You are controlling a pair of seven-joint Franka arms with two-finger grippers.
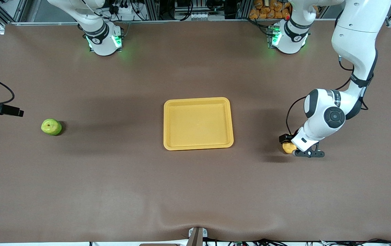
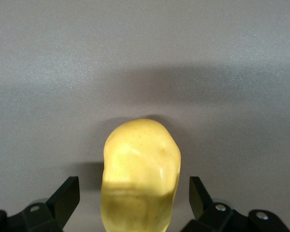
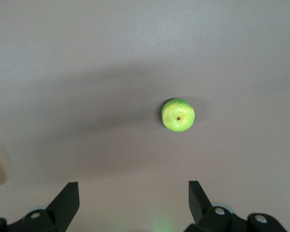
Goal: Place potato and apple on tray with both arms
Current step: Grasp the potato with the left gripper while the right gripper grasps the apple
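Note:
The yellow-orange potato (image 1: 288, 148) lies on the brown table toward the left arm's end, level with the tray's near edge. My left gripper (image 1: 292, 145) is down around it and open. In the left wrist view the potato (image 2: 141, 164) sits between the black fingertips (image 2: 70, 192) with a gap on each side. The yellow-green apple (image 1: 51, 127) rests alone toward the right arm's end. My right gripper (image 3: 134, 193) hangs high over the table, open and empty, with the apple (image 3: 178, 115) small below it; it is at the left edge of the front view. The yellow tray (image 1: 198, 101) lies mid-table with nothing on it.
The black device with a cable (image 1: 2, 109) at the right arm's end of the table is my right gripper, held high over it. Orange items (image 1: 270, 8) are stacked past the table edge by the left arm's base. The brown cloth bulges at the near edge (image 1: 197, 227).

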